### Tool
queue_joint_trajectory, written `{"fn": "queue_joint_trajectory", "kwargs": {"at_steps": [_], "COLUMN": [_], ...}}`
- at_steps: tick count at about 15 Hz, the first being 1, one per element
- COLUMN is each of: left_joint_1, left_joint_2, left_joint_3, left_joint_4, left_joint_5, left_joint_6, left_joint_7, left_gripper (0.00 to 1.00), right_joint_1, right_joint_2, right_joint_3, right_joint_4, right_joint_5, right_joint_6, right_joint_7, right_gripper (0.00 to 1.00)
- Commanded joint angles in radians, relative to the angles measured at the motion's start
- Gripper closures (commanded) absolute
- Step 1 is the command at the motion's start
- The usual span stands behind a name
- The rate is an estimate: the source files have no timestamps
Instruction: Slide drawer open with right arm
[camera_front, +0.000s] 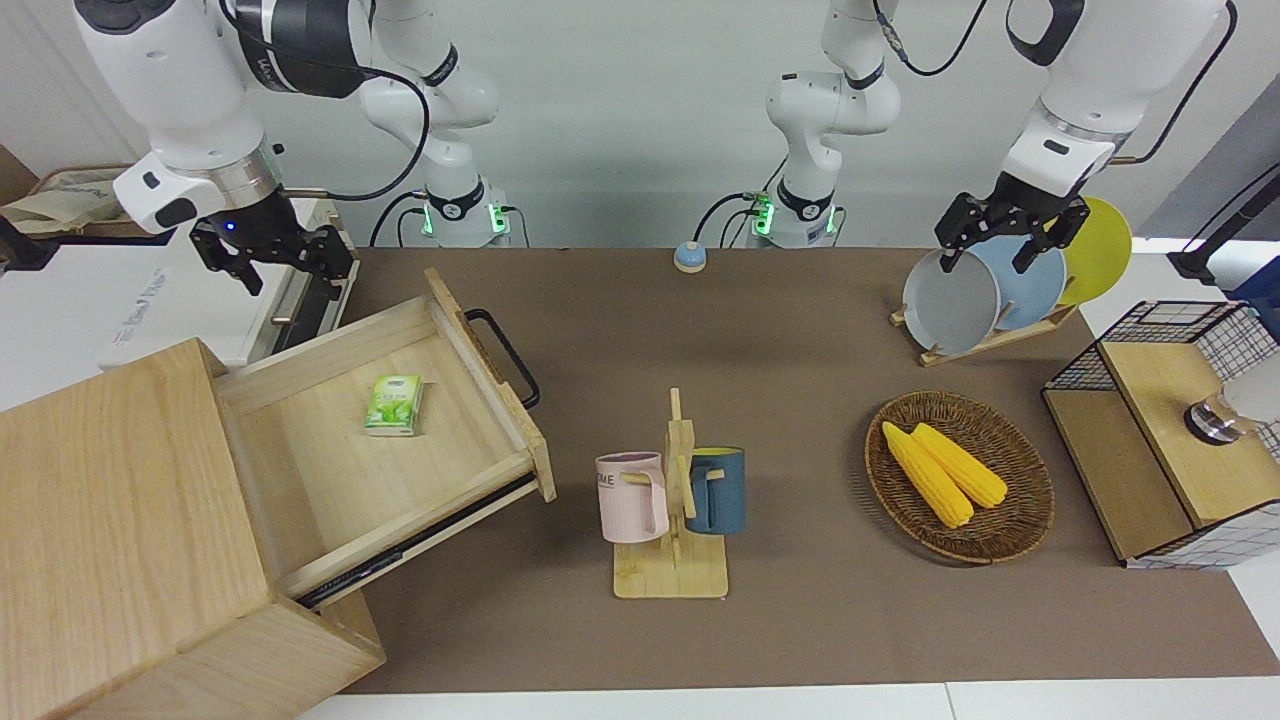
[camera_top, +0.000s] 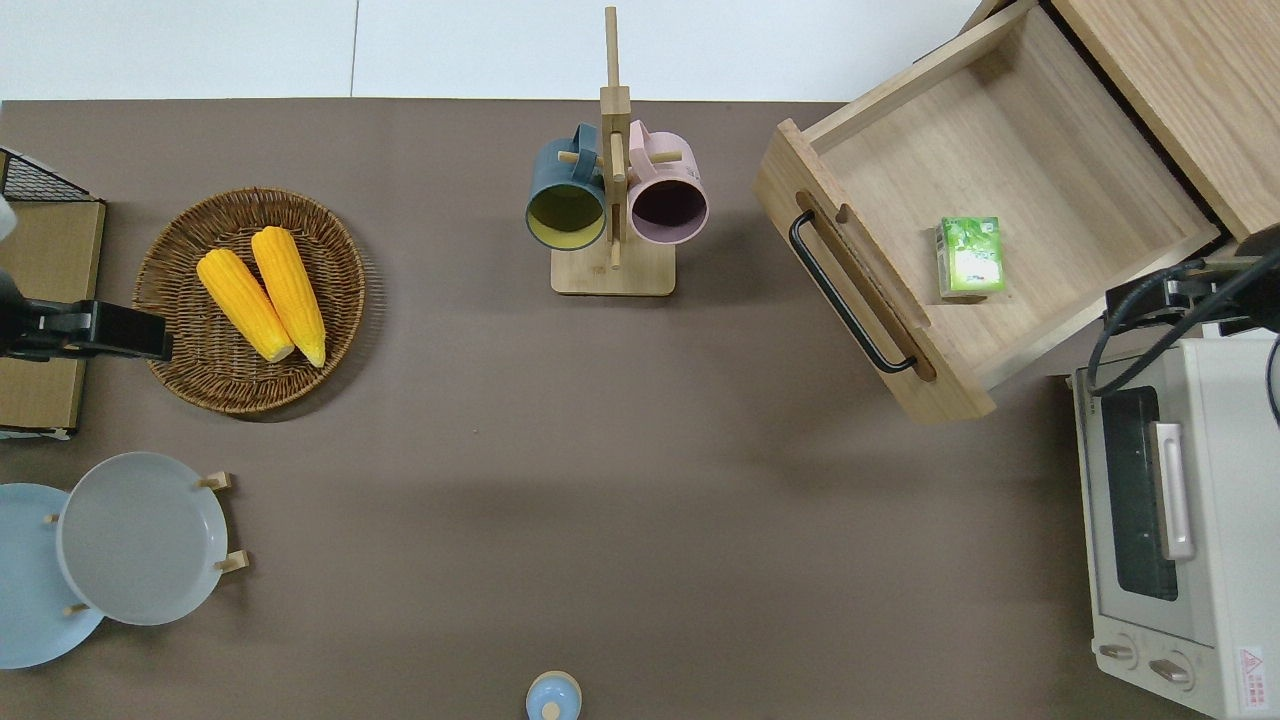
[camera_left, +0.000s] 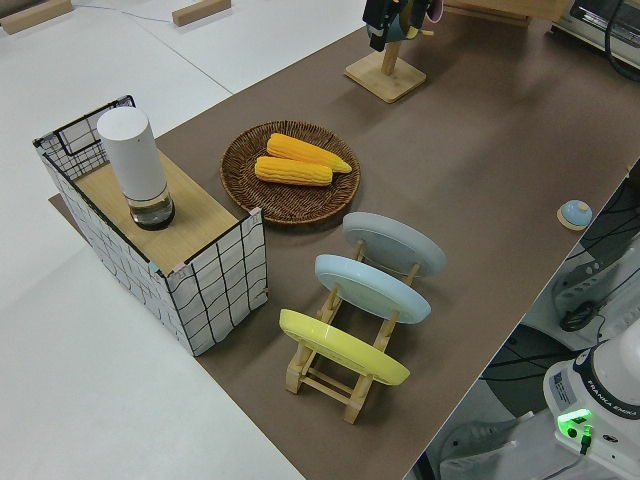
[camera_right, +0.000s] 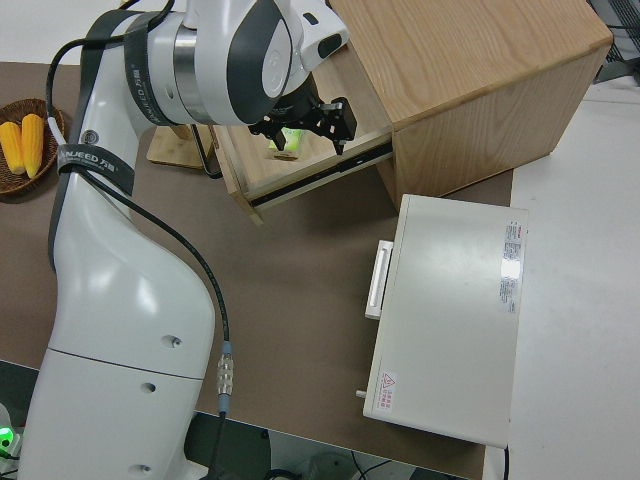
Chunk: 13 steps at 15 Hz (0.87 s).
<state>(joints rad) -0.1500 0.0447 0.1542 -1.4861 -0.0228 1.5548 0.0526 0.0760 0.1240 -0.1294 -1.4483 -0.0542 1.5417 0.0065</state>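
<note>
The light-wood drawer (camera_front: 330, 470) stands pulled far out of the big pale wooden box (camera_front: 110, 500). Its black loop handle (camera_front: 505, 355) points toward the table's middle. A green packet (camera_front: 393, 404) lies in it. The drawer (camera_top: 1010, 150), handle (camera_top: 845, 295) and packet (camera_top: 968, 256) show in the overhead view too. My right gripper (camera_front: 290, 278) is open and empty, up in the air, clear of the handle, over the gap between the drawer's side wall and the white toaster oven (camera_top: 1170, 500). It also shows in the right side view (camera_right: 305, 135). The left arm is parked, its gripper (camera_front: 1000, 245) open.
A mug stand (camera_front: 672, 500) with a pink and a blue mug stands mid-table. A wicker basket (camera_front: 1020, 520) holds two corn cobs. A plate rack (camera_front: 990, 290), a wood-and-wire-mesh cabinet (camera_front: 1165, 440) and a small blue knob (camera_front: 689, 257) are there too.
</note>
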Motion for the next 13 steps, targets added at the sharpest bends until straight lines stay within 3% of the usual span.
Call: {"fn": "queue_joint_trajectory", "kwargs": {"at_steps": [1,13], "left_joint_1": [-0.017,-0.017], "left_joint_2": [0.012,0.012], "left_joint_3": [0.016,0.016], "left_joint_4": [0.020,0.020], "left_joint_5": [0.014,0.015], "left_joint_6": [0.001,0.001], "left_joint_7": [0.006,0.006], "left_gripper": [0.00,0.00], "right_joint_1": [0.013,0.048], "right_joint_2": [-0.030,-0.023], "right_joint_3": [-0.019,-0.010], "right_joint_4": [-0.040,-0.030], "right_joint_5": [0.063,0.085], "right_joint_6": [0.018,0.017], "right_joint_7": [-0.008,0.020], "right_gripper": [0.015,0.015]}}
